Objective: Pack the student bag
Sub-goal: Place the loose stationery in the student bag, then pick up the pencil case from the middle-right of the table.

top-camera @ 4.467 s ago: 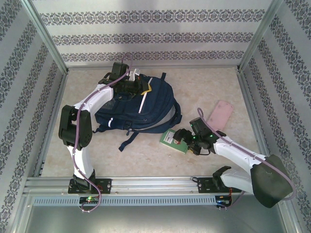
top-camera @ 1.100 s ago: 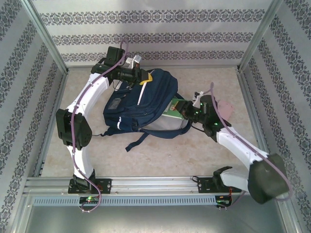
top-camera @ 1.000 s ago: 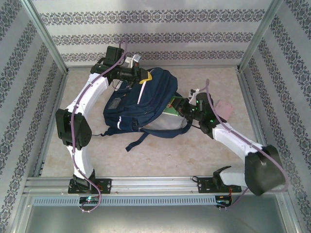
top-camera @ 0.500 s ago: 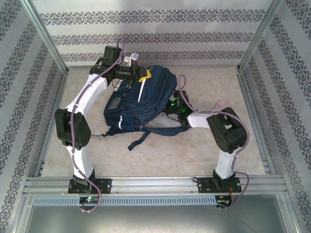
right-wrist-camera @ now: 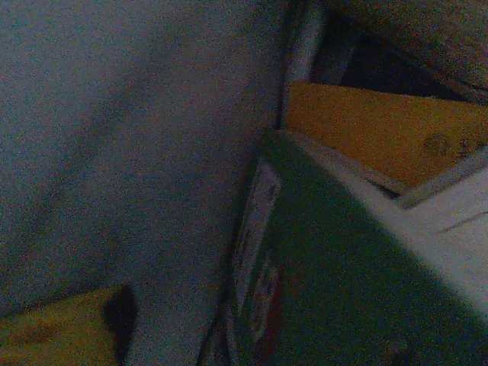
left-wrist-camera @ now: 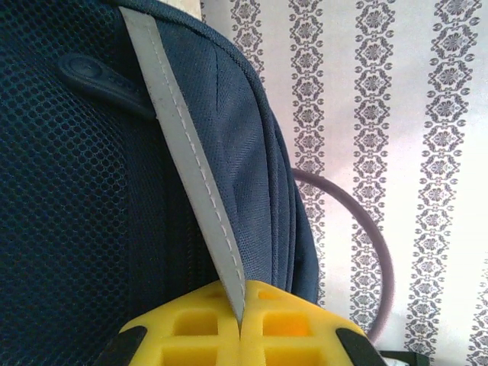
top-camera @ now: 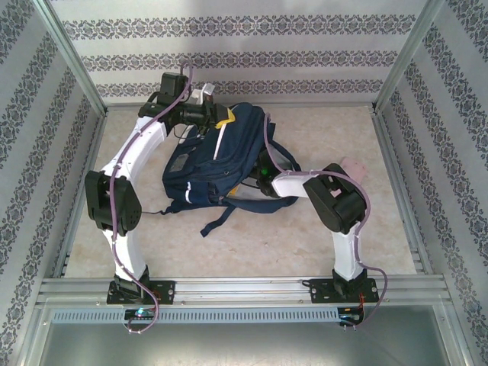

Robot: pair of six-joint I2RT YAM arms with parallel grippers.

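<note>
The student bag (top-camera: pixel 217 160), navy with a grey-white stripe, lies at the middle of the table with its opening facing right. My left gripper (top-camera: pixel 223 120) is at the bag's far top edge, its yellow fingers (left-wrist-camera: pixel 191 328) shut on the bag's grey strip (left-wrist-camera: pixel 183 145). My right gripper (top-camera: pixel 262 172) reaches into the bag's opening. In the right wrist view it is dark: a green book (right-wrist-camera: pixel 343 267) stands inside against the grey lining (right-wrist-camera: pixel 114 152), with an orange book (right-wrist-camera: pixel 381 130) behind it. One yellow finger (right-wrist-camera: pixel 53 335) stands well apart from the green book, so the jaws are open.
A pink flat case (top-camera: pixel 353 165) lies on the table right of the bag, partly behind my right arm. Dark bag straps (top-camera: pixel 217 217) trail toward the near side. Patterned walls and metal posts enclose the table. A purple cable (left-wrist-camera: pixel 358 221) loops beside the bag.
My right arm carried the green book from the table's right side into the bag's opening, and its jaws have now spread off the book. My left gripper kept its hold on the bag's edge.
</note>
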